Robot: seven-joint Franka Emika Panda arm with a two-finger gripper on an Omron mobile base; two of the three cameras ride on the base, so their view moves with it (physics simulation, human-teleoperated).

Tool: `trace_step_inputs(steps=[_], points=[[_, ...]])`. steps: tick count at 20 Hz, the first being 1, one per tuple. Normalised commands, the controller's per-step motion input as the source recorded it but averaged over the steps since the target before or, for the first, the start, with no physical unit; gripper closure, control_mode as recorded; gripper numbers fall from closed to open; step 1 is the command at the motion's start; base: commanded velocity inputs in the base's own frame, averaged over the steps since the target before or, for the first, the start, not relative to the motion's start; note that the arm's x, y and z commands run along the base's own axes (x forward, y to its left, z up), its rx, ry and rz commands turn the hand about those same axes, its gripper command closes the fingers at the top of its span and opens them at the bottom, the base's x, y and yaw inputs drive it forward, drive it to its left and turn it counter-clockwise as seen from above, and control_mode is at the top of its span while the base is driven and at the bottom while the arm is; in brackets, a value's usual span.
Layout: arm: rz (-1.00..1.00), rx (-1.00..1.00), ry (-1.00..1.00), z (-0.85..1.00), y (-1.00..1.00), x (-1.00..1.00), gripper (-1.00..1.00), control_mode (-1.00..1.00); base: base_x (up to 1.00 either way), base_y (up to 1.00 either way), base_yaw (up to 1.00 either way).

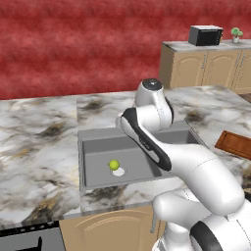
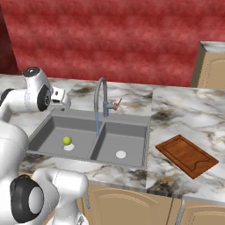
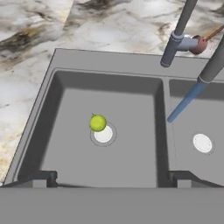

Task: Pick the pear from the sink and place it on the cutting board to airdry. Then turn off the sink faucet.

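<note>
The pear is a small yellow-green fruit lying in the sink's left basin, touching the edge of the white drain. It also shows as the pear and the pear. My gripper hangs open above the near side of that basin, its fingertips wide apart with nothing between them. The grey double sink sits in the marble counter. The sink faucet arches over the divider, and a blue stream of water runs from it. The cutting board lies bare on the counter right of the sink.
The faucet's small side handle points right. The right basin has its own white drain. A black microwave and a potted plant stand on a far cabinet counter. Marble counter stretches left of the sink.
</note>
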Motion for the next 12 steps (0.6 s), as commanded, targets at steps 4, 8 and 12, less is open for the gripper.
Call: trace_step_inputs(steps=[4,8,12], points=[[0.00,0.02,0.03,-0.09,0.14,0.25,-1.00,-1.00,0.00,0.00,0.00],[0.02,0.09,0.06,-0.18,0.09,0.23,-1.00,-1.00,0.00,0.00,0.00],[0.02,0.07,0.05,-0.21,0.13,0.25,-1.00,-1.00,0.00,0.00,0.00]])
